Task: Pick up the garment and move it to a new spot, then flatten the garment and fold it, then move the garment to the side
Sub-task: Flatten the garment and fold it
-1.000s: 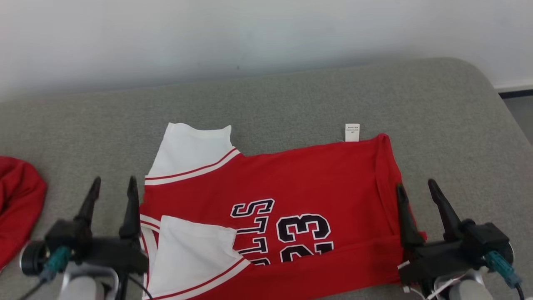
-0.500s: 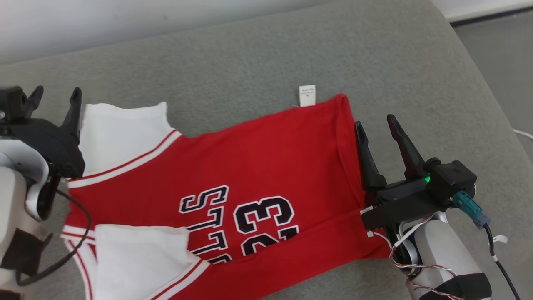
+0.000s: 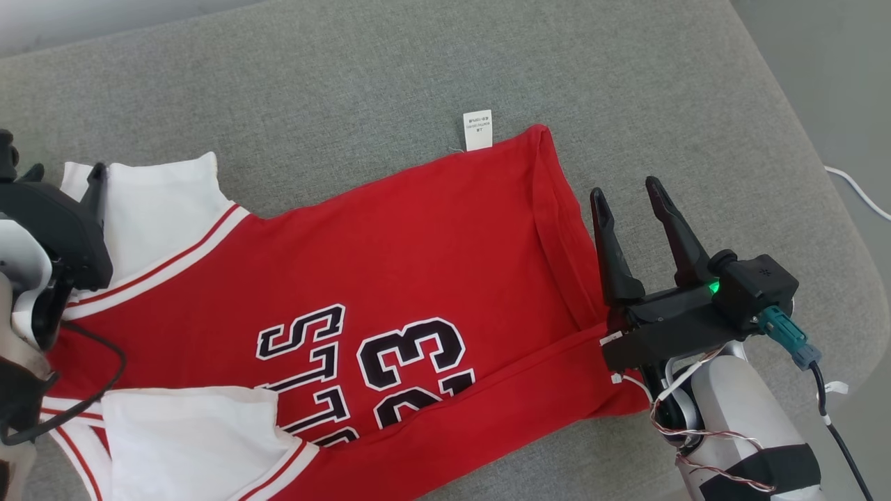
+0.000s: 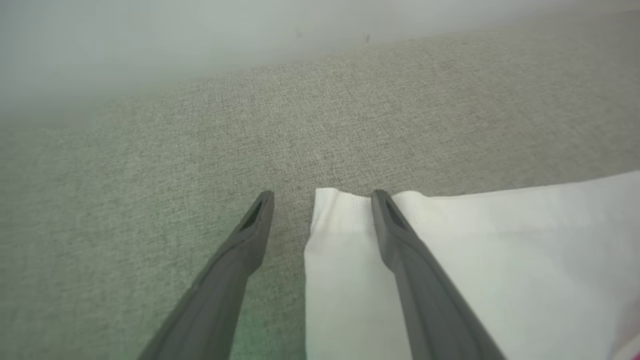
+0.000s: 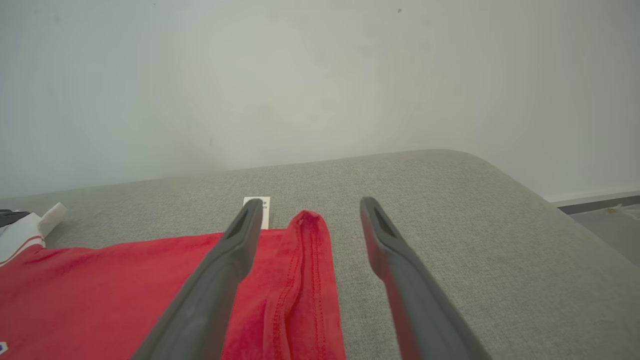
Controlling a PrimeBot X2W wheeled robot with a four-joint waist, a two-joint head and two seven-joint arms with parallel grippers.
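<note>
So the red jersey [image 3: 418,264] is lying pretty flat across the grey cushion [image 3: 390,62], with the white sleeves out toward the robot's left and the bottom hem [image 3: 557,209] toward its right. The black lettering [image 3: 362,362] faces up and a little white label [image 3: 477,129] pokes out at the far edge. Both tools are spread wide and holding nothing. The left tool [image 4: 322,200] sits over the far sleeve's [image 4: 450,250] corner, one finger above the white fabric and the other above bare cushion. The right tool [image 5: 311,202] straddles the hem edge the same way, but well above it. The jersey looks like thin, light, floppy knit, so it'll sag and bunch the second it's lifted, and a one-point grab would just drag it into a heap. The best bet is probably pinching the doubled-up bits, the stitched hem on one end and the sleeve cuff or shoulder seam on the other, and keeping some tension between the two. The cushion weave looks grippy too, so sliding the fabric could wrinkle it.
</note>
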